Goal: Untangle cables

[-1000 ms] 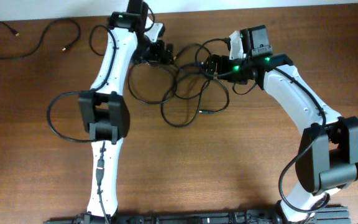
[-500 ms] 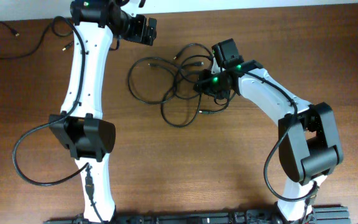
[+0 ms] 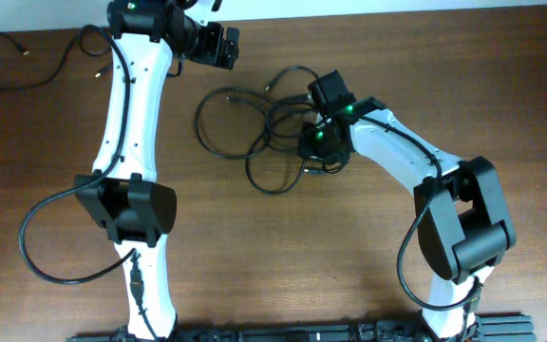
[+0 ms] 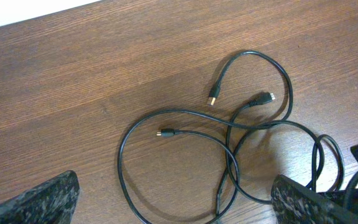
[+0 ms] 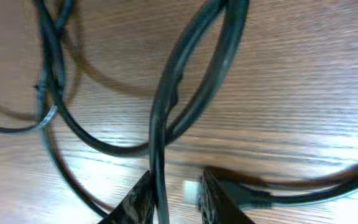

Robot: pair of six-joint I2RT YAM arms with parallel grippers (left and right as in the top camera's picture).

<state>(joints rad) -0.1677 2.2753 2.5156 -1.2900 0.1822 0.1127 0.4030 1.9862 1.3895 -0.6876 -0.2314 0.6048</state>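
The cables [image 3: 254,142] lie as a loose tangle of thin black loops in the middle of the table. My right gripper [image 3: 313,142] is down on the tangle's right side. In the right wrist view its jaws [image 5: 176,199] are drawn in close on one cable strand [image 5: 160,143], which lies against the left finger. A plug tip [image 5: 191,186] sits by the right finger. My left gripper [image 3: 221,46] hangs wide open above and left of the tangle. In the left wrist view the loops [image 4: 185,124] and plug ends [image 4: 213,98] lie beyond its gripper [image 4: 173,208], which holds nothing.
Another black cable [image 3: 36,71] lies apart at the table's far left corner. The table's back edge [image 3: 397,11] runs close behind the tangle. The left arm's own thick wire [image 3: 41,237] loops out over the left of the table.
The left arm pulled back from the tangle toward the back left, still open. The right gripper moved left and down into the tangle and closed from wide open onto a strand.
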